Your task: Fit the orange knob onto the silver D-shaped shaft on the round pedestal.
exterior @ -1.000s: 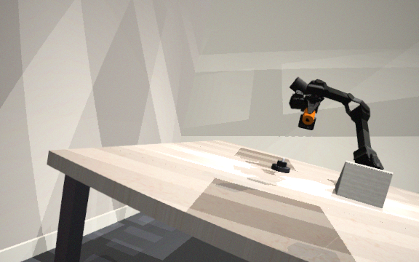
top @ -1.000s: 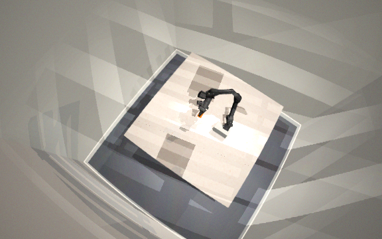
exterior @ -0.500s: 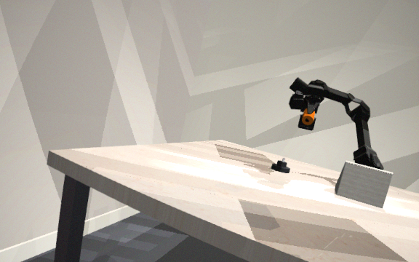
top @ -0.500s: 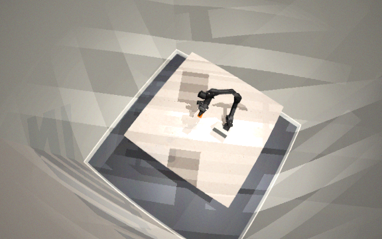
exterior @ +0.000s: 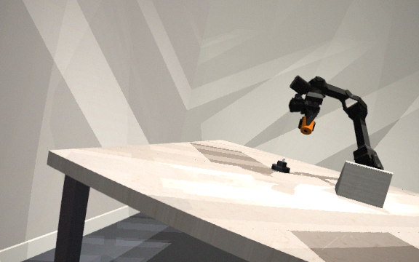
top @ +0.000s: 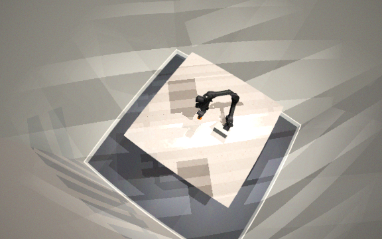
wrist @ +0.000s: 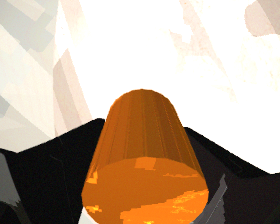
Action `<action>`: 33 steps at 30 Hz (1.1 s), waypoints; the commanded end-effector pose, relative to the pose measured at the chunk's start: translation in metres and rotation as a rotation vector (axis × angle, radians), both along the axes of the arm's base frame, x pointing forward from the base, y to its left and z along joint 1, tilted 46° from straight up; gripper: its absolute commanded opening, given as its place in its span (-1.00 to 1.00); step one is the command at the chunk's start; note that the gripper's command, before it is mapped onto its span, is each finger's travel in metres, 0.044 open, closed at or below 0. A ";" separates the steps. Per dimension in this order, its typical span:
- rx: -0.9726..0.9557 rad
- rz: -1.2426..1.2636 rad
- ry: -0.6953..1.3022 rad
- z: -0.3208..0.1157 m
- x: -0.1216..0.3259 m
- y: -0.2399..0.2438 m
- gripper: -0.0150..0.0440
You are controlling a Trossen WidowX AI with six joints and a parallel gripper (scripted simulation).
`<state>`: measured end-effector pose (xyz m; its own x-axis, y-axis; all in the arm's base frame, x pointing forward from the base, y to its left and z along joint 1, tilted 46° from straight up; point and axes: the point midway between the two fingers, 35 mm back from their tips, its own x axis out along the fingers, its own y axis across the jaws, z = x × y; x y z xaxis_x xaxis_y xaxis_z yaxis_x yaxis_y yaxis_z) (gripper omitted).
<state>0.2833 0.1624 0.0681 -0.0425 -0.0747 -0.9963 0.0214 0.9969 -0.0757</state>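
The orange knob point(top: 199, 117) point(exterior: 307, 130) point(wrist: 143, 130) is held tilted, well above the table. Its end with a small dark hole faces obliquely down toward the camera in the exterior view; the hole's flat side is too small to make out. My gripper point(exterior: 306, 125) point(wrist: 142, 130) is shut on the knob, with a black finger on either side. The round black pedestal point(exterior: 280, 167) stands on the table in the exterior view, below and left of the knob. The small silver shaft point(exterior: 284, 160) rises from its top. I cannot make out the pedestal in the top view or wrist views.
A grey block point(top: 220, 132) point(exterior: 364, 185) stands beside the arm's base on the wooden table point(top: 237, 166) point(exterior: 213, 211). The arm point(top: 221, 93) point(exterior: 358, 125) arches from its base to the gripper. Patchy bright light and shadows cover the table top.
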 end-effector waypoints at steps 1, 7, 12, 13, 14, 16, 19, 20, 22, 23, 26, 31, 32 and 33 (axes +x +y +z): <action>-0.082 0.001 -0.010 -0.004 0.002 -0.001 -0.49; -0.230 0.007 -0.006 -0.016 0.001 -0.006 -0.49; -0.353 0.011 -0.004 -0.025 0.001 -0.011 -0.49; -0.378 0.012 -0.003 -0.027 0.001 -0.012 -0.49; -0.402 0.012 -0.002 -0.029 0.001 -0.013 -0.49; -0.451 0.014 -0.001 -0.033 0.000 -0.015 -0.49; -0.525 0.017 0.000 -0.039 0.000 -0.018 -0.49; -0.549 0.017 0.001 -0.041 0.000 -0.019 -0.49; -0.598 0.019 0.002 -0.045 0.000 -0.021 -0.49; -0.617 0.020 0.002 -0.047 0.000 -0.021 -0.49; -0.677 0.022 0.004 -0.052 -0.001 -0.024 -0.49; -0.678 0.021 0.003 -0.061 0.001 -0.030 -0.49; -0.678 0.021 0.003 -0.064 0.002 -0.033 -0.49; -0.679 0.021 0.002 -0.068 0.002 -0.036 -0.49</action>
